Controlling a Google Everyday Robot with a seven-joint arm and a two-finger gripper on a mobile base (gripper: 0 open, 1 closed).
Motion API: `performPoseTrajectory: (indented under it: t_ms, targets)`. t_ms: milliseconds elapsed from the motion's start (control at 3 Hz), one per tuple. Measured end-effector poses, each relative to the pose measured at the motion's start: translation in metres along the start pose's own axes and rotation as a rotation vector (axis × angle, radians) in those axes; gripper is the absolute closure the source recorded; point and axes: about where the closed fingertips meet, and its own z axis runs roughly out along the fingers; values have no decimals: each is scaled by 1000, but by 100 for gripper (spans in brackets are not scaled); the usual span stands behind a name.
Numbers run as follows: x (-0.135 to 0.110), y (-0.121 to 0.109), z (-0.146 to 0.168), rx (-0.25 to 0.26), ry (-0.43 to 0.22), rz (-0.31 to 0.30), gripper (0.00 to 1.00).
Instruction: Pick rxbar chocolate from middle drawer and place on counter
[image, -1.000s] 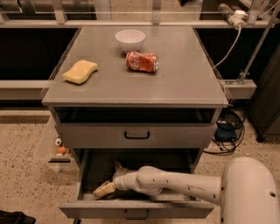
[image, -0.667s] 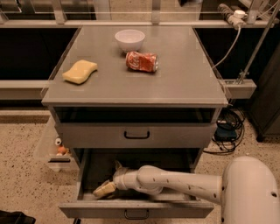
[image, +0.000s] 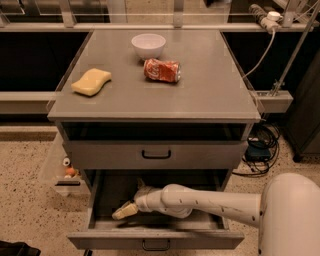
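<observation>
The middle drawer (image: 102, 197) is the lowest one of the grey cabinet and stands pulled open. My white arm reaches in from the right, and my gripper (image: 125, 211) sits low inside at the drawer's left front, near the floor. The rxbar chocolate does not show; no black bar can be made out in the drawer. The counter (image: 210, 85) is the flat grey cabinet top above.
On the counter are a white bowl (image: 148, 46), a crushed red soda can (image: 161, 70) and a yellow sponge (image: 91, 82). The drawer above (image: 156, 154) is shut. Cables (image: 260, 147) lie on the floor at the right. Small items sit on a low shelf (image: 67, 172) at the left.
</observation>
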Motion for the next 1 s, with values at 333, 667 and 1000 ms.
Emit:
performPoseTrajectory:
  t_ms: [333, 667, 1000]
  targets:
    - [4, -2, 0, -2, 13, 0, 0]
    - [38, -16, 0, -5, 111, 23, 0]
    - [52, -19, -3, -3, 167, 36, 0]
